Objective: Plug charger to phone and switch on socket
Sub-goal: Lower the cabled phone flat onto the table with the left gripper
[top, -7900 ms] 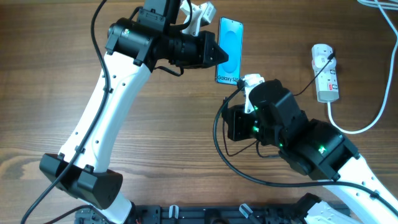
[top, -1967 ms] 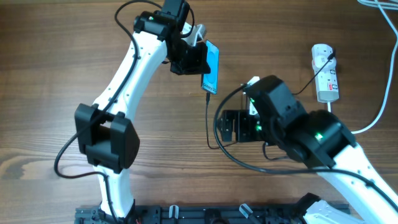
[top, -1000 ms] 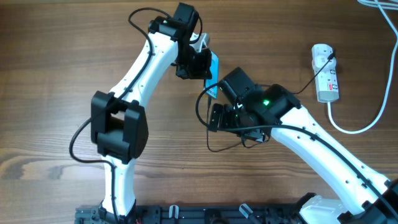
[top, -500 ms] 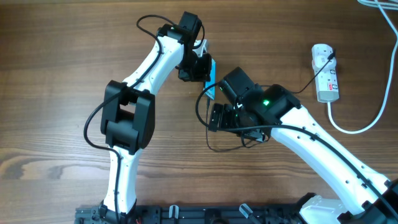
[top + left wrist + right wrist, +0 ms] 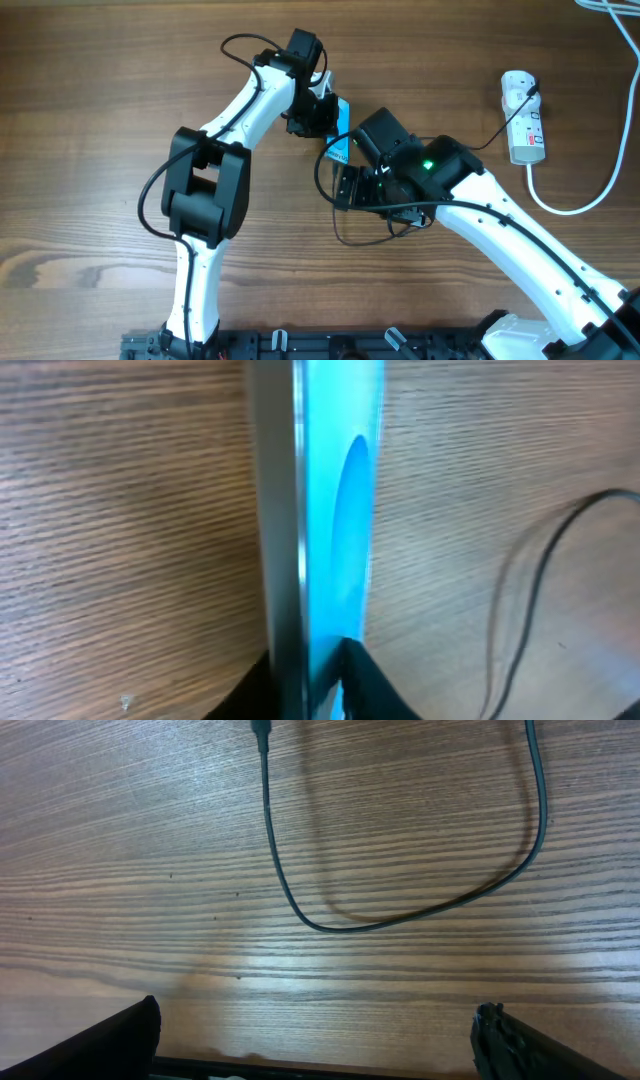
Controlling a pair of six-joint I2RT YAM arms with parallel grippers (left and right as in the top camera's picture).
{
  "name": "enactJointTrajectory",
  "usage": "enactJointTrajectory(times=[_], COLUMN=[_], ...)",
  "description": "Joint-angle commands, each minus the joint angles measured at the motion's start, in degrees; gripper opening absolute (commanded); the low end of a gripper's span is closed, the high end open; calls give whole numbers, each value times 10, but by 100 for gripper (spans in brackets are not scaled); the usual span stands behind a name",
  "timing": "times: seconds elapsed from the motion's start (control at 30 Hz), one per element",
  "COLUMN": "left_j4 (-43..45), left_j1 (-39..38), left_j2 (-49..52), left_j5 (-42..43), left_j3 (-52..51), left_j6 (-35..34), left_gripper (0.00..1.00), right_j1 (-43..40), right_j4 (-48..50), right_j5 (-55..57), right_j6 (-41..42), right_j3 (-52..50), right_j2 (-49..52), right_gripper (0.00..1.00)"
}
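Observation:
The phone (image 5: pixel 342 125) stands edge-on between the fingers of my left gripper (image 5: pixel 325 112), turquoise screen facing right. In the left wrist view the phone (image 5: pixel 335 540) fills the middle, and my left gripper (image 5: pixel 310 660) is opening around it, one black finger on each face. The charger (image 5: pixel 335 215), a thin black cable, loops on the table and leads up to the phone's lower end. My right gripper (image 5: pixel 345 185) hovers just below the phone, and in its wrist view this gripper (image 5: pixel 320 1020) is wide open and empty above the charger (image 5: pixel 300 910). The socket (image 5: pixel 525 120) lies far right.
A thick white cord (image 5: pixel 590 205) curves from the socket towards the right edge. The right arm's body stretches from the middle to the bottom right corner. A black rail runs along the front edge. The charger (image 5: pixel 513 575) also shows beside the phone in the left wrist view.
The left arm's elbow has swung to the right while its gripper has lowered, carrying the phone down with it. The right arm has moved down and opened its gripper.

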Motion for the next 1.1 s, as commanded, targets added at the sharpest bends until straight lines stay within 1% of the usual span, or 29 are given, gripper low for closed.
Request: enactJointTrajectory(times=[0.0, 0.17, 0.3, 0.53, 0.57, 0.63, 0.83, 0.87, 0.9, 1.03, 1.07], left_j4=[-4, -4, -4, 1, 2, 1, -2, -5, -8, -18, -20], left_j1=[-2, -2, -2, -2, -2, -2, -2, -2, -2, -2, -2], left_j2=[9, 10, 13, 30, 30, 30, 30, 30, 30, 30, 30], left_j5=[-37, -49, -93, -95, -99, -111, -116, -116, -117, -125, -125], left_j3=[-11, -11, -11, -16, -18, -19, -19, -19, -19, -19, -19], left_j6=[2, 2, 2, 2, 2, 2, 2, 2, 2, 1, 2], left_gripper=[20, 21, 21, 22, 25, 35, 34, 35, 43, 44, 47], right_j1=[-2, -2, -2, -2, -2, -2, -2, -2, -2, -2, -2], right_j4=[1, -4, -14, -16, -16, -16, -19, -21, -22, -29, -31], right_j5=[10, 10, 10, 10, 10, 10, 10, 11, 13, 12, 13], right_j6=[-7, -7, -8, -8, -8, -8, -8, -8, -9, -23, -23], right_j3=[9, 9, 9, 9, 9, 9, 9, 9, 9, 9, 9], right_j2=[4, 4, 4, 4, 4, 4, 4, 4, 4, 4, 4], right_gripper=[100, 100, 100, 100, 100, 100, 100, 100, 100, 100, 100])
